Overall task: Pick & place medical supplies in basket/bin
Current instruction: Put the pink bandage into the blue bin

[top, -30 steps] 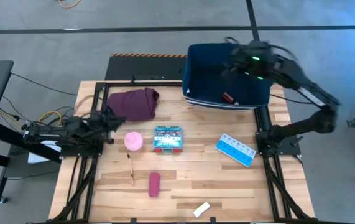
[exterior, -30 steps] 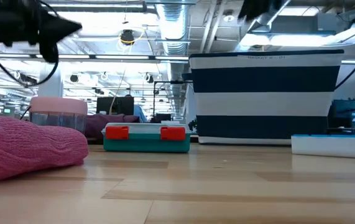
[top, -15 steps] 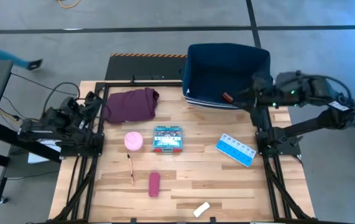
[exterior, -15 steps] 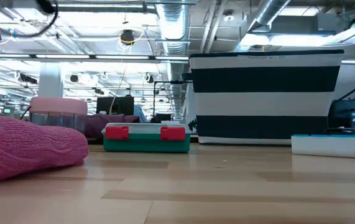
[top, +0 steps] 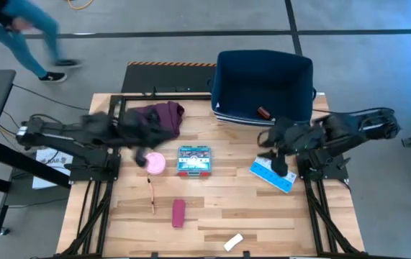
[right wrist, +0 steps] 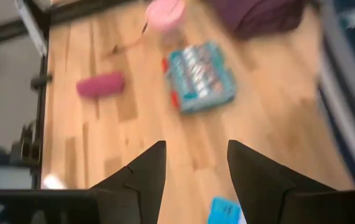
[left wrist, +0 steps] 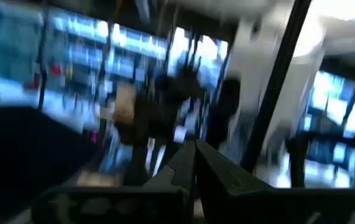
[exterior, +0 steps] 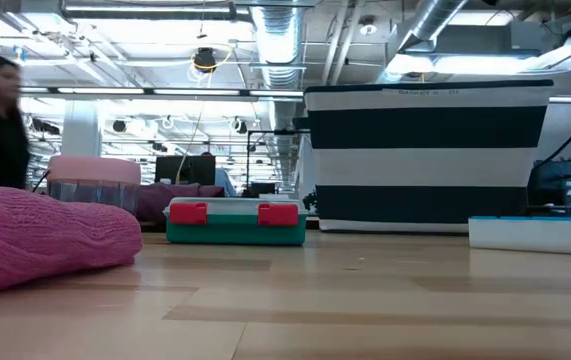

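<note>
On the table lie a pink round roll [top: 155, 163], a teal box [top: 194, 160], a blue-white pill organizer [top: 271, 176], a magenta roll [top: 178, 213], a thin stick [top: 151, 196] and a white packet [top: 233, 242]. A red-capped vial [top: 263, 112] lies inside the navy striped bin [top: 263, 75] at the far right. My right gripper [right wrist: 196, 168] is open and hangs tipped down above the organizer's far end [top: 280, 168]. My left gripper [left wrist: 194, 163] [top: 142, 147] is shut and raised, blurred above the pink roll and the cloth.
A large maroon cloth [top: 163, 116] lies at the far left of the table, next to the bin. A person [top: 18, 29] walks on the floor beyond the far left corner. In the low view the magenta roll [exterior: 45, 235] fills the near left.
My right arm has swung out from over the bin toward the near edge and sunk, tipping downward over the pill organizer. My left arm has risen from its rest at the table's left edge and reached toward the right, over the cloth and the pink roll. A person has walked into view.
</note>
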Tool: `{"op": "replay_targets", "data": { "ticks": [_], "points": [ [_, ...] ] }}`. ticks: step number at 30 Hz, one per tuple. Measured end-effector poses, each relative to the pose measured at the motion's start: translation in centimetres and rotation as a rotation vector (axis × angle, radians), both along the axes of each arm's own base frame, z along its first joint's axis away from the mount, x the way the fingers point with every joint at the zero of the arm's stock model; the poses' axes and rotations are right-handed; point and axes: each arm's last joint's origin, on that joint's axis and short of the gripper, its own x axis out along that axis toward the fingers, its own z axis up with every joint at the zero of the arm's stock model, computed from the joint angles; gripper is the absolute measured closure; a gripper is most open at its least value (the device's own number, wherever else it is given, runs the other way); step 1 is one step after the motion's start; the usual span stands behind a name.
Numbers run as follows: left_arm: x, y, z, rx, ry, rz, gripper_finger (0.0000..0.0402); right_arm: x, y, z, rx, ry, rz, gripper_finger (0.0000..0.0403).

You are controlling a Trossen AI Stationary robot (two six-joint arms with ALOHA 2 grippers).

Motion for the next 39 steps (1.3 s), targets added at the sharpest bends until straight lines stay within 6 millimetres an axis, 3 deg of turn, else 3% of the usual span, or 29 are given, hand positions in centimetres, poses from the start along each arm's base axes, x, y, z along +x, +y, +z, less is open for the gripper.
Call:
{"op": "replay_targets", "data": {
  "ticks": [5, 9, 14, 19, 24, 31, 39],
  "points": [
    [4.8, -2.2, -2.8, 0.058, 0.284, -0.056, 0.0401, 0.8, 2.4, -2.0, 0.006, 0.085, 0.024, 0.0248],
    [6.4, -3.2, -6.0, 0.061, 0.539, -0.078, 0.0401, 1.3, 3.9, -3.4, -0.061, 0.118, 0.059, 0.0255],
    [6.7, -4.4, -8.7, -0.043, 0.76, -0.087, 0.0401, 2.5, 4.8, -4.6, -0.144, 0.147, 0.041, 0.0264],
    [6.6, -6.8, -11.2, -0.161, 0.947, -0.108, 0.0401, 4.2, 5.3, -6.2, -0.175, 0.207, 0.027, 0.0271],
    [6.7, -8.9, -14.6, -0.375, 1.192, -0.088, 0.0401, 5.8, 5.4, -8.0, -0.208, 0.282, 0.005, 0.0274],
    [7.2, -12.4, -19.7, -0.24, 1.423, -0.196, 0.0379, 7.8, 5.4, -10.7, -0.284, 0.399, 0.03, 0.0275],
    [8.1, -12.9, -23.3, -0.213, 1.507, -0.101, 0.0326, 8.1, 6.0, -11.2, -0.247, 0.402, 0.033, 0.0276]
  ]
}}
